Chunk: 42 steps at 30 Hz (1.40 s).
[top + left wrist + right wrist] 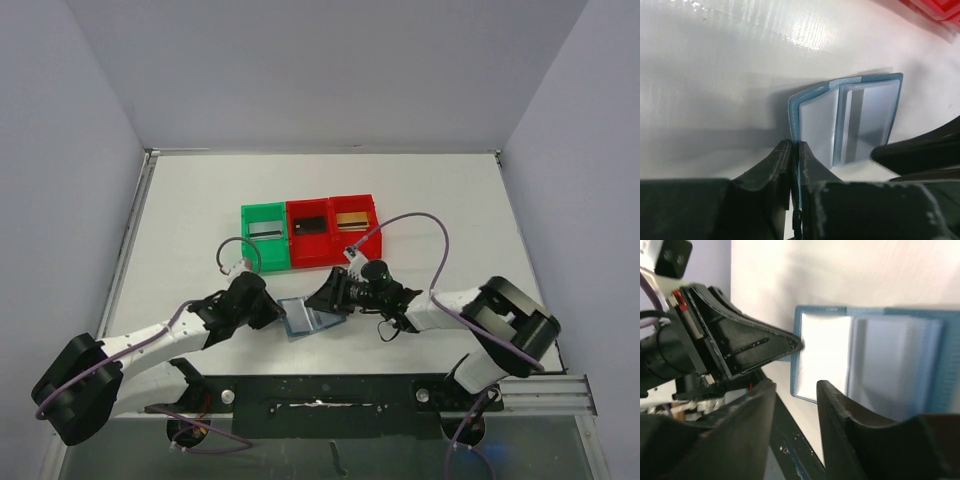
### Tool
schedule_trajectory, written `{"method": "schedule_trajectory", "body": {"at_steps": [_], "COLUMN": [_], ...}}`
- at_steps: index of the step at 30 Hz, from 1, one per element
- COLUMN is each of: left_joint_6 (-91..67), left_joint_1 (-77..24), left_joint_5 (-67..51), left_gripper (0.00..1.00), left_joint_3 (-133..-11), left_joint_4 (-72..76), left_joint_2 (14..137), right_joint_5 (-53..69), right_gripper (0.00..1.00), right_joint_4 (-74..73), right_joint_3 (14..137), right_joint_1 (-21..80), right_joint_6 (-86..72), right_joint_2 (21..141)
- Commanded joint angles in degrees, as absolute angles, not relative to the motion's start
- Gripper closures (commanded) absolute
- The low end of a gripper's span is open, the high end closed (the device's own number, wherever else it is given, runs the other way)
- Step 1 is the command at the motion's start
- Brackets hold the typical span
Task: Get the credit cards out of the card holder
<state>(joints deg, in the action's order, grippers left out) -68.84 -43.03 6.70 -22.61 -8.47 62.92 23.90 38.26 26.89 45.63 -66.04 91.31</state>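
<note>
The blue card holder [310, 318] lies spread on the white table between the two arms. My left gripper [276, 311] is shut on its left edge; in the left wrist view the jaws [795, 145] pinch the blue panel [850, 117] upright. My right gripper [332, 294] hovers over the holder's right side, open, with nothing between its fingers [796, 385]. The holder [880, 355] shows pale pockets, and I cannot tell whether cards sit in them. Credit cards lie in the bins: a dark one [310, 225], a gold one [352, 219] and one in the green bin [265, 231].
A green bin [246, 250] and two red bins [328, 247] stand in a row just behind the holder. A black rail [330, 395] runs along the table's near edge under the arms. The left gripper's finger [755, 347] shows in the right wrist view.
</note>
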Motion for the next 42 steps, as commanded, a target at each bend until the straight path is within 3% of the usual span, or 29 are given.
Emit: {"method": "schedule_trajectory", "body": {"at_steps": [1, 4, 8, 19, 35, 42], "left_joint_6": [-62.2, -60.2, -59.7, -61.2, -60.6, -60.5], "left_joint_1": [-42.8, -43.8, -45.6, -46.6, -46.9, -47.0], "left_joint_5": [3.5, 1.2, 0.9, 1.9, 1.4, 1.2], "left_gripper": [0.98, 1.00, 1.00, 1.00, 1.00, 1.00], "left_joint_3": [-25.5, -26.1, -27.8, -30.3, -31.0, -30.9], "left_joint_4": [-3.5, -1.3, 0.0, -1.5, -2.0, -1.9], "left_joint_2": [65.4, 68.2, 70.7, 71.0, 71.6, 72.1], "right_joint_5": [13.1, 4.7, 3.1, 4.6, 2.6, 3.7], "right_gripper": [0.55, 0.47, 0.47, 0.54, 0.57, 0.65], "right_joint_4": [19.8, 3.7, -3.5, -5.1, -4.9, -3.4], "right_joint_3": [29.5, 32.0, 33.1, 34.4, 36.9, 37.6], "right_joint_1": [43.3, 42.7, 41.6, 42.7, 45.3, 46.5], "right_joint_6": [-60.1, -56.7, -54.4, -52.4, -52.0, -51.5], "right_joint_2": [80.7, 76.5, 74.0, 71.6, 79.0, 80.0]}}
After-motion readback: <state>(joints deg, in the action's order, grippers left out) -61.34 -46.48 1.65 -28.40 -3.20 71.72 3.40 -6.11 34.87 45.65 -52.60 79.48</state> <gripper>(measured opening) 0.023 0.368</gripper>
